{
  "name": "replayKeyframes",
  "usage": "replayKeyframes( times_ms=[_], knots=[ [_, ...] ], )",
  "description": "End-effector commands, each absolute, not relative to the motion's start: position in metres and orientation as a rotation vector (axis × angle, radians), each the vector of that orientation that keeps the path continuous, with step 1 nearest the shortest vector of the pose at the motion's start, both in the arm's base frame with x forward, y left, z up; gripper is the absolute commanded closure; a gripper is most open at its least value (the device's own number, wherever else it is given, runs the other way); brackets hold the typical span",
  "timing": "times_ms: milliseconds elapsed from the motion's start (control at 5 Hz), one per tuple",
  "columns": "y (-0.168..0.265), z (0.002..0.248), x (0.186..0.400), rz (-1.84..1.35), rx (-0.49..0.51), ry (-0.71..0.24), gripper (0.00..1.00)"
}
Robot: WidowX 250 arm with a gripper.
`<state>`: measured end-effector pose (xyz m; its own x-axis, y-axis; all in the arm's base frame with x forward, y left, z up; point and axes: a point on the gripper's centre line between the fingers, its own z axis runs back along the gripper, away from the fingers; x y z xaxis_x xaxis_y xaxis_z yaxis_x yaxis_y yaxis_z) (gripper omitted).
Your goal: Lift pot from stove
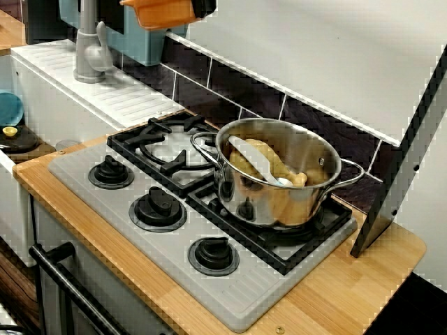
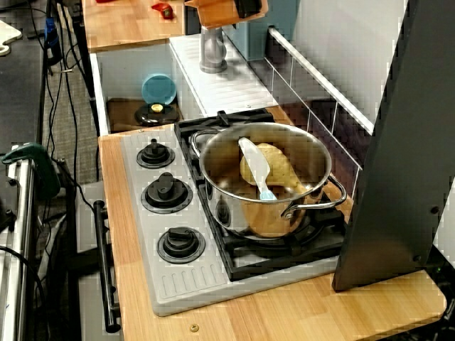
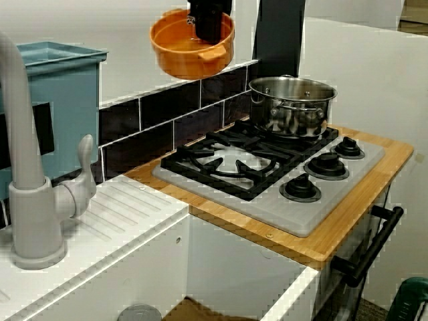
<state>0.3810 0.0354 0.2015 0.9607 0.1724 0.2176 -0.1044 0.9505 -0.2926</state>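
The pot (image 3: 192, 41) hangs high in the air, well clear of the stove (image 3: 267, 174) and above the counter's back edge near the faucet (image 3: 30, 167); the gripper (image 3: 208, 20) is clamped on its rim. The lift looks done, so next comes only a steady hold. A steel pot (image 1: 279, 171) with a spatula (image 1: 255, 160) sits on the far burner, not in the way.

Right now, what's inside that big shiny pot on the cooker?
The steel pot holds a yellowish toy food piece with a white spatula lying across it. Whatever lies beneath them on the pot's bottom is covered.
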Motion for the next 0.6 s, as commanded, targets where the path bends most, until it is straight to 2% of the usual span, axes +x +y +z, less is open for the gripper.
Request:
replayKeyframes(
  times_ms=[0,400],
  knots=[
    [0.023,0.237,0.358,0.062,-0.288,-0.332,1.0],
    [0.011,0.244,0.345,0.007,-0.298,-0.352,1.0]
  ],
)
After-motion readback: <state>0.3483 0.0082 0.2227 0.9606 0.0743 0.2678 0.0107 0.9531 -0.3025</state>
